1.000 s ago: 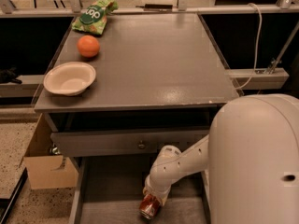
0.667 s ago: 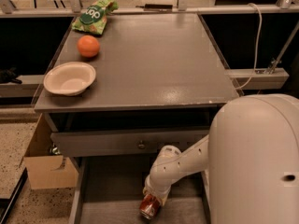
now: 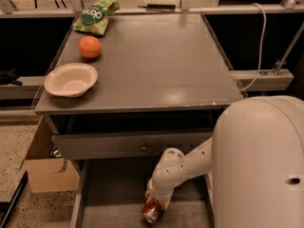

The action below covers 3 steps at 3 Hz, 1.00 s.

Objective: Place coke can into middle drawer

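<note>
The coke can [image 3: 152,211], red with a shiny silver end, lies tilted low inside the open middle drawer [image 3: 116,194], near the drawer's front. My gripper [image 3: 156,199] is at the end of the white arm, right over the can's upper end and touching or nearly touching it. The fingertips show on both sides of the can. The drawer has a plain grey floor and low grey side walls.
Above the drawer is a shut grey drawer front with a small round knob [image 3: 144,147]. On the grey cabinet top [image 3: 156,65] are an orange fruit [image 3: 90,47], a white bowl [image 3: 71,80] and a green chip bag [image 3: 95,15]. A cardboard box [image 3: 47,167] stands at the left.
</note>
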Available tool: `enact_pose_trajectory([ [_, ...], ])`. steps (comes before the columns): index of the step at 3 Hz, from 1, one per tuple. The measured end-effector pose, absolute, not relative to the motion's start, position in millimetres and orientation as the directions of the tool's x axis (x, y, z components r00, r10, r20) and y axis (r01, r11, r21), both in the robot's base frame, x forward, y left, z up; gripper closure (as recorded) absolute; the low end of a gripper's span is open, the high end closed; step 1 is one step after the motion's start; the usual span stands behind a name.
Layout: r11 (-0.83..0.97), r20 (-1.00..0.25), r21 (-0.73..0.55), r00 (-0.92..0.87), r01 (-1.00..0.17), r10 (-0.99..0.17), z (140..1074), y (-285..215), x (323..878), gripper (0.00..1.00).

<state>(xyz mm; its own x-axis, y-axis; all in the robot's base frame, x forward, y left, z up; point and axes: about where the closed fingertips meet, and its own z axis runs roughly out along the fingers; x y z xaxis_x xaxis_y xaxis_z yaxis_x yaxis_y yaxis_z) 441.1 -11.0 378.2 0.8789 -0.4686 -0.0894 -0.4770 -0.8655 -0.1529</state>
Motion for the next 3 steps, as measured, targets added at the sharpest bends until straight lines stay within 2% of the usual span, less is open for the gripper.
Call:
enact_pose_trajectory([
  [2,-0.866,-0.089,-0.153,0.879,-0.477,-0.469,378.2,-11.0,441.0,0.15],
  [3,-0.866,-0.090,-0.153,0.879,-0.477,-0.469,378.1,-11.0,441.0,0.00],
])
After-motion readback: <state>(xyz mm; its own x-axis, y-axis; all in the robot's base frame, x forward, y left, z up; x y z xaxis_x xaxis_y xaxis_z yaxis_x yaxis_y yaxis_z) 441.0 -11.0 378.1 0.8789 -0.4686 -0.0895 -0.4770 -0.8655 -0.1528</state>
